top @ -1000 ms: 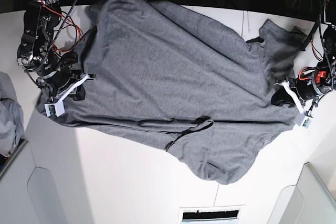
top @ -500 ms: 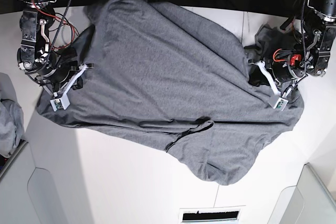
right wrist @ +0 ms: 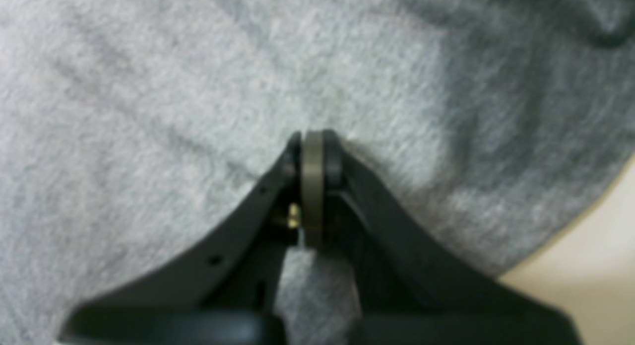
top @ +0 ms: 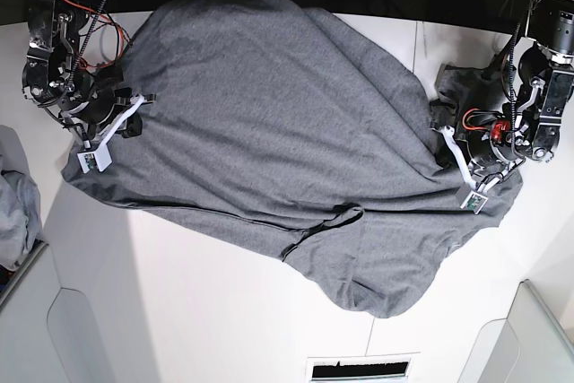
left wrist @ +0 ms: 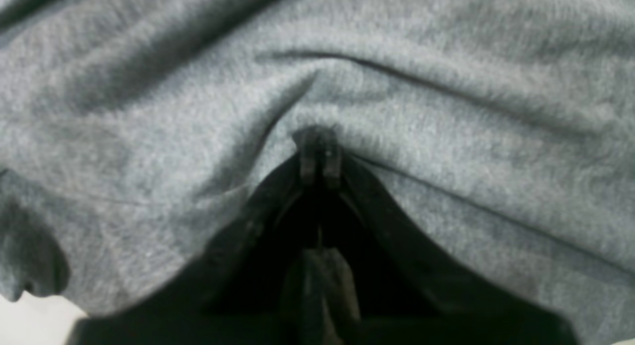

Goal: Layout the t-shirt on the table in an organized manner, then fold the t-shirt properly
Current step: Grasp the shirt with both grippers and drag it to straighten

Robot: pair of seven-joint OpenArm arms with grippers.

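We are in the laying-out stage, and no folding has begun as far as we can see. The t-shirt (top: pixel 269 141) lies spread over the middle of the table (top: pixel 197 311), reaching from our right arm's side across to our left arm's side, but it is not flat or square: its outline is a lopsided blob, one lobe sags toward the near edge of the table, a fold or sleeve edge curls up near the centre of the near hem, and the cloth bunches in a dark ruck beside the left arm. Our right gripper (right wrist: pixel 312 161) has its fingers pressed together, and in its wrist view a tongue of grey fabric runs down between them, so we judge it is pinching the shirt. Our left gripper (left wrist: pixel 317 159) is likewise clamped tight, with creases in the cloth radiating from the fingertips; we judge it too has a pinch of the shirt. From the base view both grippers sit at opposite edges of the garment, which suits a pull to stretch it out. What remains, in our judgement, is nearly everything: smoothing the body, freeing the sleeves, squaring the hem, then the folds themselves. A lighter grey garment heap (top: pixel 16 208) lies apart at the table's side.
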